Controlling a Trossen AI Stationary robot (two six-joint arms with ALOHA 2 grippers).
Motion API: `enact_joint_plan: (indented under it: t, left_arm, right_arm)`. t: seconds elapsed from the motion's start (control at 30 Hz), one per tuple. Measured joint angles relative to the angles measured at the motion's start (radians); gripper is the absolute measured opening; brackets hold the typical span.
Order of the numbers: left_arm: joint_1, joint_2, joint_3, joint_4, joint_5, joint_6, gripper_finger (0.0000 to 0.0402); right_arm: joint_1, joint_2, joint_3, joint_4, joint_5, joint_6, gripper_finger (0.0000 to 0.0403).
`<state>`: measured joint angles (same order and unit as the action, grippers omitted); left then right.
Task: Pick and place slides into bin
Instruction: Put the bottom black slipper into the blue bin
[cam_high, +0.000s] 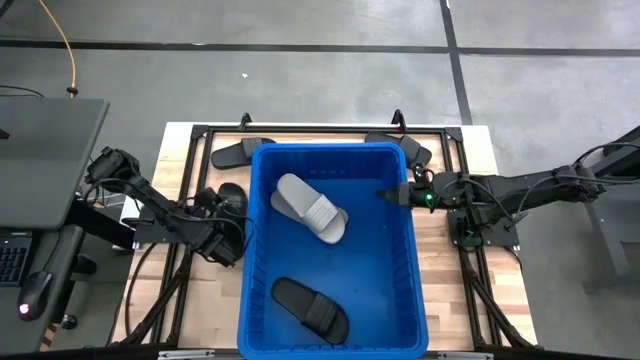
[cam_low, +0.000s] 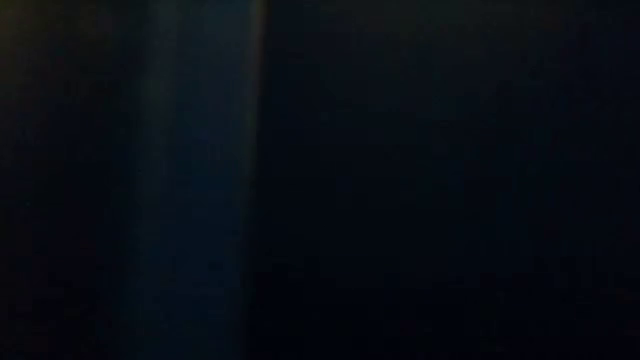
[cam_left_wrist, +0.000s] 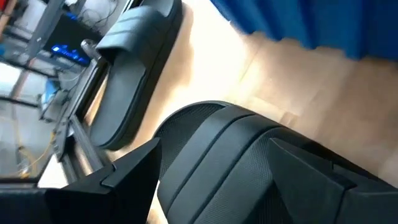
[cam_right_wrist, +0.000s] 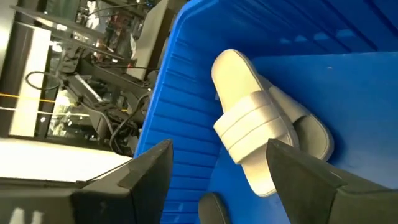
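Note:
The blue bin (cam_high: 330, 147) stands mid-table. Inside it two grey slides lie near the far end, the lighter one on top of the other, and a black slide (cam_high: 311, 307) near the front. Left of the bin another black slide (cam_left_wrist: 249, 174) rests on the table. My left gripper (cam_left_wrist: 214, 146) hangs low over it, open, a finger on either side of its strap. My right gripper (cam_right_wrist: 219, 148) is open above the bin's right rim (cam_high: 408, 200), with nothing between its fingers. The grey slides show beyond them. The low view is dark. My left gripper straddles the black slide's strap (cam_left_wrist: 217, 155), slanting down from the table's near left. One finger (cam_left_wrist: 329, 180) shows over the strap. Whether either finger touches the slide I cannot tell. The slide lies flat on the table.
Two more black slides lie on the table behind the bin, one at the far left (cam_high: 242, 152) and one at the far right (cam_high: 400, 148). A black metal frame (cam_high: 190, 150) runs round the tabletop. A dark desk (cam_high: 40, 150) stands to the left.

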<state>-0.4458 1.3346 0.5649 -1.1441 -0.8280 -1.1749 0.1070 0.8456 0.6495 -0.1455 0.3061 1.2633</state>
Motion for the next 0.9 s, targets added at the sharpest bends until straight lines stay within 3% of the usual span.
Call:
enact_joint_plan:
  t: [0.57, 0.67, 0.83, 0.9]
  left_arm:
    - [0.046, 0.075, -0.016, 0.023, -0.017, 0.018, 0.027]
    - [0.046, 0.075, -0.017, 0.023, -0.015, 0.024, 0.022]
    - [0.046, 0.074, -0.018, 0.033, 0.028, 0.08, 0.0046]
    - [0.046, 0.059, -0.019, 0.039, 0.047, 0.096, 0.0018]
  right_arm:
    - [-0.001, 0.042, 0.003, 0.011, -0.049, 0.043, 0.0248]
    - [-0.001, 0.043, 0.003, 0.011, -0.048, 0.044, 0.0248]
    - [0.0, 0.043, 0.002, 0.011, -0.049, 0.046, 0.0248]
    - [0.0, 0.043, 0.002, 0.011, -0.049, 0.046, 0.0248]
